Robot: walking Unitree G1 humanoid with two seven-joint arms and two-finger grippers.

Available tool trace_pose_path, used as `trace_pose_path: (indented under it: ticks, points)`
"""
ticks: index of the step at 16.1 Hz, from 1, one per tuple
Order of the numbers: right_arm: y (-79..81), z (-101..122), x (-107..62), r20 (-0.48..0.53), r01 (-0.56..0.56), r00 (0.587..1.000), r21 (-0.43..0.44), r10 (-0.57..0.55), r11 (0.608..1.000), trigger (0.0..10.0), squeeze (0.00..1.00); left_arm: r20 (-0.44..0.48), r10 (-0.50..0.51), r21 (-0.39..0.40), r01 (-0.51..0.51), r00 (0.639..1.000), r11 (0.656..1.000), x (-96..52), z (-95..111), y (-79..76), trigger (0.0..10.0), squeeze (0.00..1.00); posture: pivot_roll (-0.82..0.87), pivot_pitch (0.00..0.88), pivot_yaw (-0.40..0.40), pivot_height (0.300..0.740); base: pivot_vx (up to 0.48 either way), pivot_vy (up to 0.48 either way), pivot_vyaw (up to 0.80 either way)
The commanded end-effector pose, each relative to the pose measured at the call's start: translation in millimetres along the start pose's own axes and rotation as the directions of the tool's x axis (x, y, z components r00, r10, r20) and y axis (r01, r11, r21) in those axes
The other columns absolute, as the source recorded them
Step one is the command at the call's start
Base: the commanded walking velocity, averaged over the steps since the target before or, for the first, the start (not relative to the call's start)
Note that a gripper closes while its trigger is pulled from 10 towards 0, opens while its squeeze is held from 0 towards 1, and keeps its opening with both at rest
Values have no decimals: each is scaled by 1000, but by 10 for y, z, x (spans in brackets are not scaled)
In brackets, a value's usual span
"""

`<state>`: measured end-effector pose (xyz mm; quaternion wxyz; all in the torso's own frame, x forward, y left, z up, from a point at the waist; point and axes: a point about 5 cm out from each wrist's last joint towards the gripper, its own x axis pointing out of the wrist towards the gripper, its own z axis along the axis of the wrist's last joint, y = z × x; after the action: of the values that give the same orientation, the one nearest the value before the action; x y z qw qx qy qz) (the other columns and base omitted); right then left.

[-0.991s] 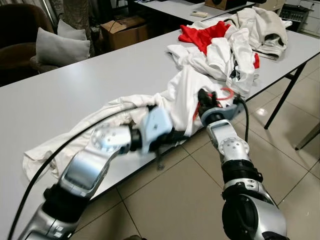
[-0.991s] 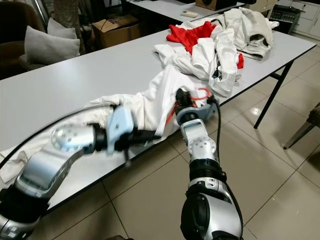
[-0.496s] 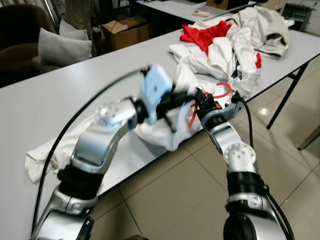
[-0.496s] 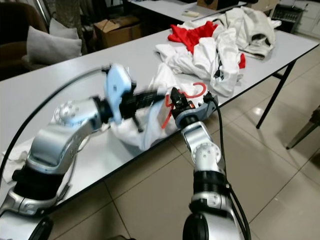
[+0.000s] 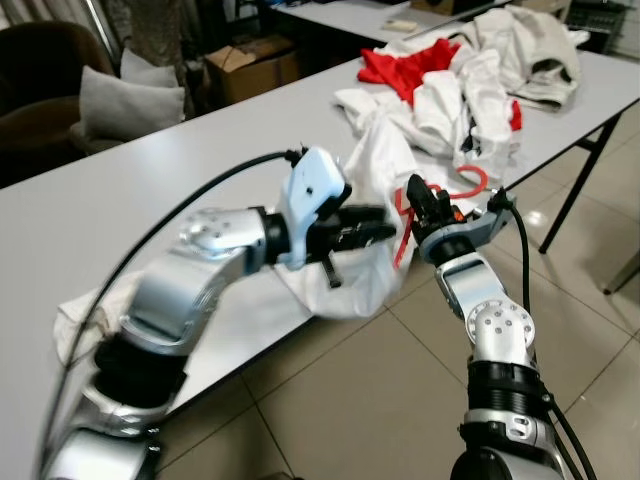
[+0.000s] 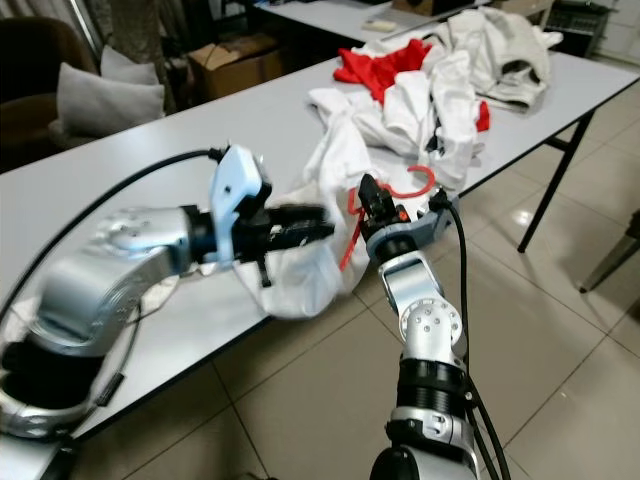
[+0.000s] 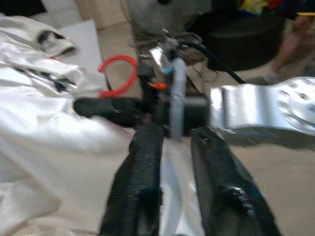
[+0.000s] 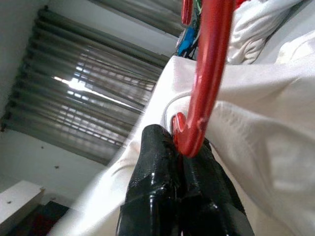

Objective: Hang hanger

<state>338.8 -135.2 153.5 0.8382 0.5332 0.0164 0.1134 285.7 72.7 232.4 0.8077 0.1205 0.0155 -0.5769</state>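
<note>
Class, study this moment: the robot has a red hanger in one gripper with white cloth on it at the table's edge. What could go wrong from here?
1. The right gripper pinches the red hanger only at one end, so it may twist or slip.
2. The white garment on the hanger droops over the table edge and could slide to the floor.
3. It lies against the clothes pile, which might drag along.
</note>
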Motion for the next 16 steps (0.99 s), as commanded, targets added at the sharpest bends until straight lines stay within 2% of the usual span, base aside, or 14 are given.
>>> trace_pose_path:
  ticks: [1,3,5,6,7,8,9,10,11,12,14,16]
  points:
    - [23,16,27,1,5,1000,10,-5,1000,10000,0,-7,-47,-12,46,999,999,-8,8,-63,10000,1000,-148,0,123,740,0,0,0]
    - [-10,52,3,10,18,1000,10,-18,1000,10000,0,-13,-88,-25,87,996,996,-52,11,-124,10000,1000,-141,0,119,740,0,0,0]
    - [-14,52,-4,10,25,1000,-1,-25,1000,10000,0,5,-26,-28,26,1000,999,-80,7,-62,10000,1000,-143,0,125,740,0,0,0]
    - [2,66,-19,8,24,1000,-32,-23,999,10000,0,40,115,-30,-114,993,993,-106,0,79,10000,1000,-146,0,128,740,0,0,0]
    - [50,85,-65,0,2,1000,-96,-2,995,10000,0,76,265,-93,-257,961,962,-175,-52,212,10000,1000,-152,0,125,740,0,0,0]
    - [81,94,-102,-8,-13,1000,-124,12,992,10000,0,68,327,-125,-317,943,940,-227,-124,262,10000,655,-152,0,125,740,0,0,0]
    - [154,143,-230,-9,-45,999,-211,44,976,10000,0,30,473,-152,-464,880,873,-392,-322,312,10000,0,-153,0,116,740,0,0,0]
    - [207,178,-343,-6,-60,998,-279,61,959,10000,0,7,571,-123,-566,821,815,-514,-456,299,10000,0,-152,0,111,740,0,0,0]
    - [226,184,-394,-8,-62,998,-296,62,953,10000,0,-3,599,-132,-594,801,794,-557,-516,274,10000,0,-152,0,109,740,0,0,0]
    - [298,171,-515,-33,-80,997,-348,73,934,10000,0,-23,668,-214,-657,744,723,-649,-647,200,10000,0,-158,0,102,740,0,0,0]
    - [404,134,-640,-72,-125,992,-389,105,913,10000,0,-54,719,-259,-705,693,660,-701,-756,98,10000,0,-153,0,89,740,0,-347,0]
    - [445,127,-713,-98,-154,987,-395,125,906,10000,0,-89,732,-266,-725,675,636,-709,-859,11,10000,0,-153,0,78,740,0,-469,303]
